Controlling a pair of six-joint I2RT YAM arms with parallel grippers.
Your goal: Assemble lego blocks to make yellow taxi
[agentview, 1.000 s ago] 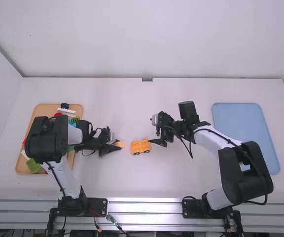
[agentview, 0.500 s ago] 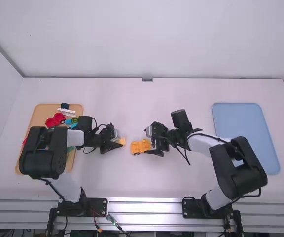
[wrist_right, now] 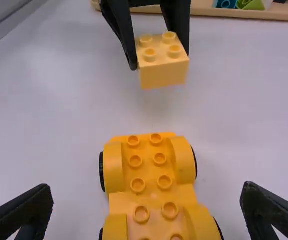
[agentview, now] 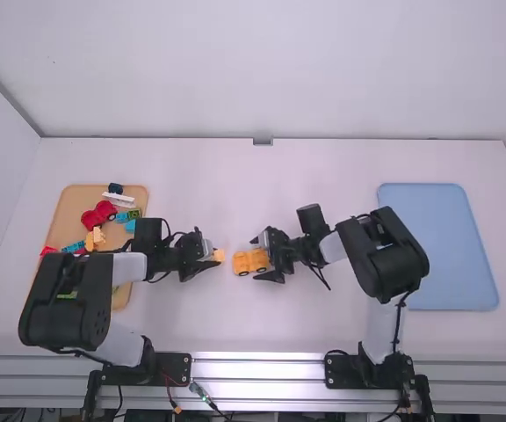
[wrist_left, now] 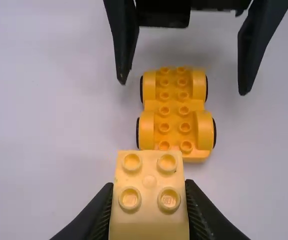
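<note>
My left gripper (agentview: 202,259) is left of the table's middle in the high view, shut on a light yellow block (agentview: 218,256). In the left wrist view the four-studded block (wrist_left: 149,200) fills the space between the left gripper's fingertips (wrist_left: 149,195). The orange-yellow wheeled base (agentview: 251,261) stands on the table just right of it, studs up, apart from the block. My right gripper (agentview: 267,262) is open at the base's right end. From the right wrist, the base (wrist_right: 151,175) lies between the widely spread fingertips of the right gripper (wrist_right: 146,200), touching neither.
A wooden tray (agentview: 77,198) at the left holds a red wheeled piece (agentview: 99,213), a white piece (agentview: 119,200) and several coloured blocks. At the right lies a blue tray (agentview: 446,237). The left forearm reaches over the wooden tray's near part.
My right gripper has moved left and slightly nearer the camera, to around the base's right end. The left arm's elbow has shifted nearer, while its gripper stays almost in place with the block.
</note>
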